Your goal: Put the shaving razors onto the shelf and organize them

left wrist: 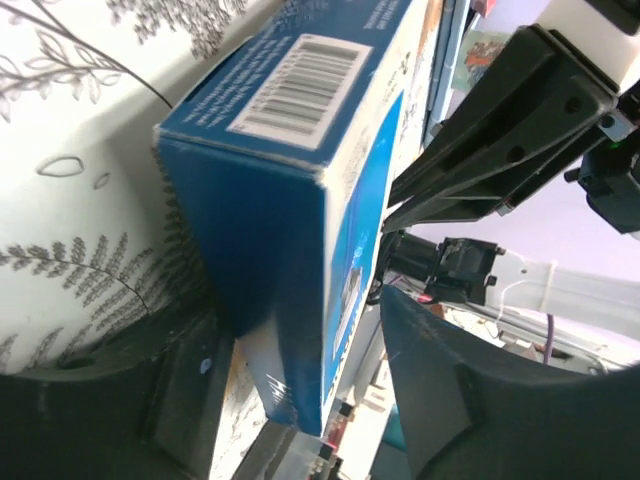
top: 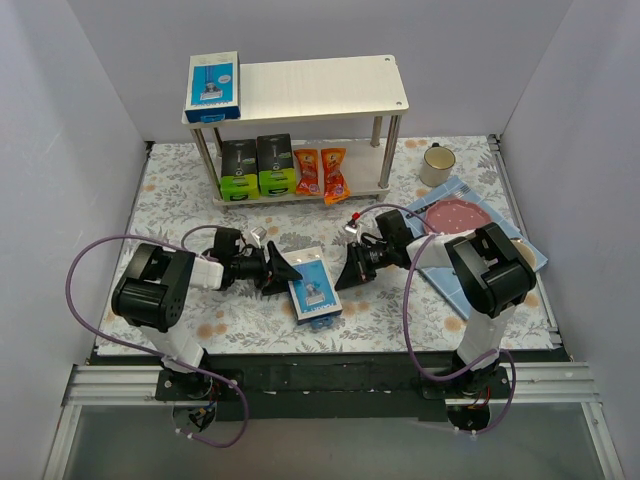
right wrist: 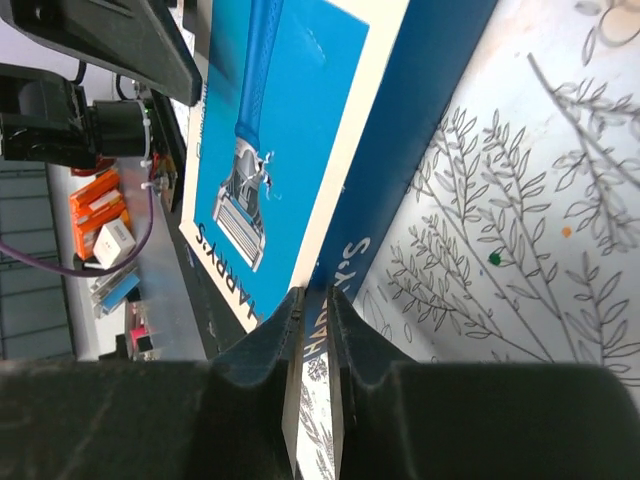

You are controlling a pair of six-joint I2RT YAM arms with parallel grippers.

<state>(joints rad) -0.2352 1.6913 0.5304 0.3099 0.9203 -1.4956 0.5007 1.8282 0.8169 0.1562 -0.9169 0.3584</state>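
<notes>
At worktop point(top: 180, 205) centre, a blue-and-white razor box point(top: 313, 286) lies between wide left fingers point(left wrist: 470, 400) straddling its end and narrow right fingers point(right wrist: 250, 365) at its edge (grip unclear); risk: opposing pushes may skid or pivot it loose.

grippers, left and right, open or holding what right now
Left gripper: open, fingers either side of the blue-and-white razor box, not clamped.
Right gripper: closed on that box's edge.

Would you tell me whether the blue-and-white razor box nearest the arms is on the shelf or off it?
Off it: the box lies picture-side up on the floral table cover, in front of the shelf.
</notes>
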